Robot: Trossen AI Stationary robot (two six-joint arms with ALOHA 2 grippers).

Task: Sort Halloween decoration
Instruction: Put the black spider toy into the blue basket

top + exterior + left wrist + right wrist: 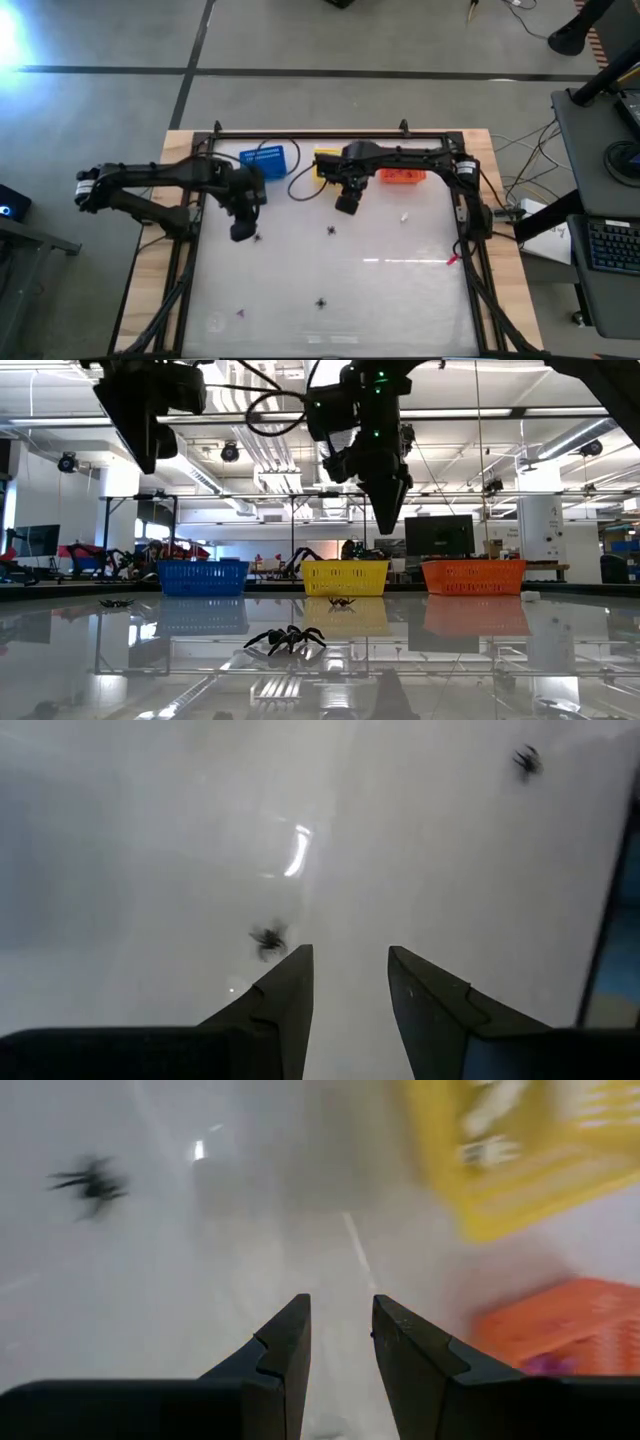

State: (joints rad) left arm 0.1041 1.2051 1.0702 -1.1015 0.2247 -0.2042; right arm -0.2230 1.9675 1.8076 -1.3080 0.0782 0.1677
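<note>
Small black spider pieces lie apart on the white table. One spider [257, 237] [268, 938] lies just beside my left gripper [240, 232] [350, 955], which hangs above the table, open with nothing between its fingers. Another spider [331, 230] [92, 1183] lies near my right gripper [347, 205] [340, 1305], which points down in front of the yellow basket, open and holding nothing. A third spider [321, 301] [286, 639] sits toward the near edge. A purple piece [240, 312] and a whitish piece [405, 215] rest on the table.
Along the far edge stand a blue basket [262, 158], a yellow basket [325, 160] [520, 1150] and an orange basket [400, 177] [560, 1325]. A small red piece [452, 260] lies near the right frame rail. A black frame [470, 220] borders the table.
</note>
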